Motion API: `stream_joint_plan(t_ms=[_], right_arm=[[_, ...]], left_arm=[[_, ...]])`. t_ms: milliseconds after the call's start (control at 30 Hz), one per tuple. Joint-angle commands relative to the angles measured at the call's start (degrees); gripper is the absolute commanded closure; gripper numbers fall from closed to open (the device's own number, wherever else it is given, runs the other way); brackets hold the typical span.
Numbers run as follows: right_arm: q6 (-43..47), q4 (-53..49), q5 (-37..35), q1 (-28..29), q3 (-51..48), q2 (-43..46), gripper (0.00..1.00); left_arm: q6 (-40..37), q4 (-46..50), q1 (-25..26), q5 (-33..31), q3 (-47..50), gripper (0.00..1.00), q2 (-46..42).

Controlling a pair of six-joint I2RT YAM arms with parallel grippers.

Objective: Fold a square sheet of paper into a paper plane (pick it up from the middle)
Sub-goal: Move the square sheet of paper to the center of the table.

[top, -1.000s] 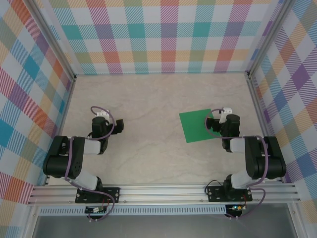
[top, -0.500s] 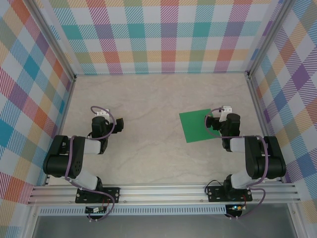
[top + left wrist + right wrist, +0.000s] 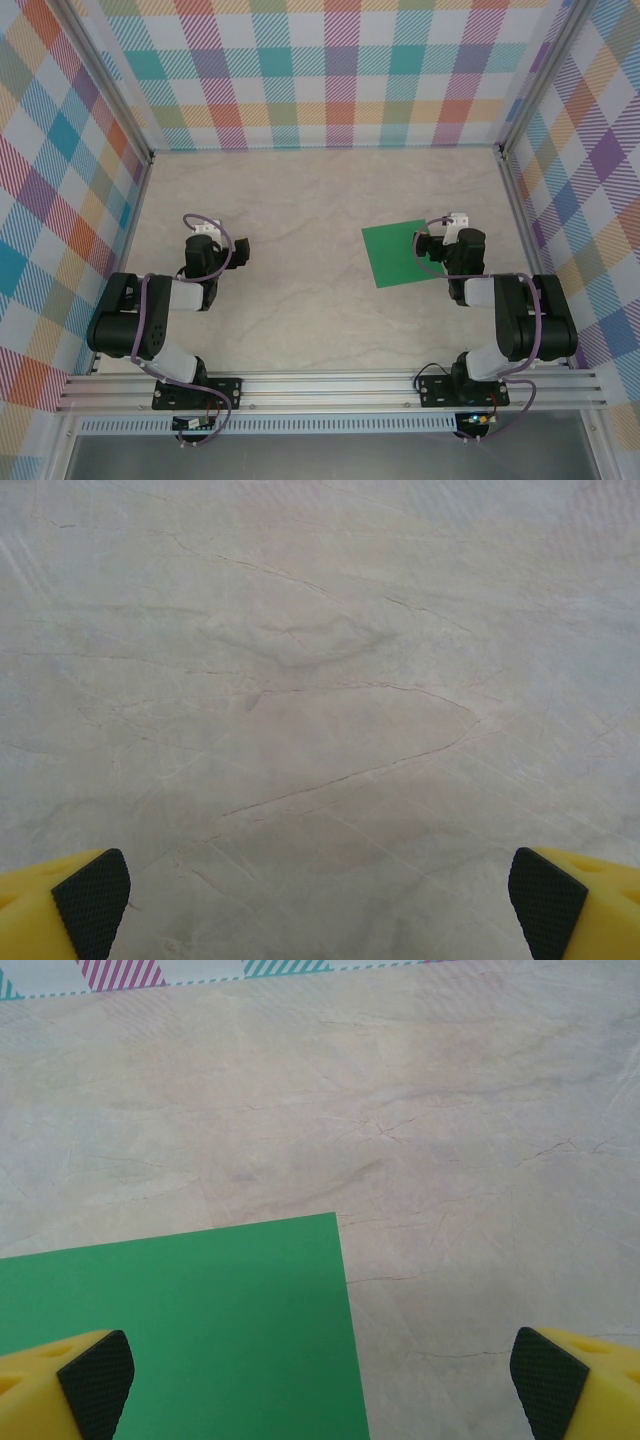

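Observation:
The square sheet of paper (image 3: 393, 254) is bright green and lies flat and uncreased on the table, right of centre. My right gripper (image 3: 432, 246) hovers over the sheet's right edge with its jaws wide apart. In the right wrist view the square sheet of paper (image 3: 190, 1330) covers the lower left, its far right corner between the fingers, and the right gripper (image 3: 320, 1390) holds nothing. My left gripper (image 3: 214, 243) stands open over bare table at the left, well away from the sheet. The left wrist view has the left gripper (image 3: 320, 910) above marbled tabletop.
Checked walls (image 3: 320, 70) close the table in at the back and on both sides. The aluminium rail (image 3: 330, 390) with both arm bases runs along the near edge. Bare marbled tabletop (image 3: 300, 200) lies between the arms and behind them.
The right gripper has shifted very slightly over the sheet's edge. The sheet and the left arm have not moved.

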State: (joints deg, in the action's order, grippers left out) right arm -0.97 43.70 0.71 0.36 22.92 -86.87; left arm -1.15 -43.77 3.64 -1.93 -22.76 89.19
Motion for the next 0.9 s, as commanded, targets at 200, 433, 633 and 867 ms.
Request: stream_joint_plan(t_ms=[200,433,633,867], right_arm=[[-2.63,-23.91,-2.46,0.43,7.06,12.7,0.0],[-17.26,-63.87,-3.05,0.3,19.57,23.08,0.0],[-22.89,-76.75,13.34,0.32,22.91,24.96,0.0],[-22.64,-72.74,32.5,0.27,12.29,37.13,0.0]], left_arm=[[0.69,16.6,-0.71,1.31,-0.49,0.0,-21.53],[14.15,43.36,-0.9,-3.3,-7.89,0.0,-43.61],[15.77,66.71,-0.89,0.39,-18.1,0.0,-54.89],[25.85,77.14,-0.85,-0.1,-19.7,0.0,-60.2]])
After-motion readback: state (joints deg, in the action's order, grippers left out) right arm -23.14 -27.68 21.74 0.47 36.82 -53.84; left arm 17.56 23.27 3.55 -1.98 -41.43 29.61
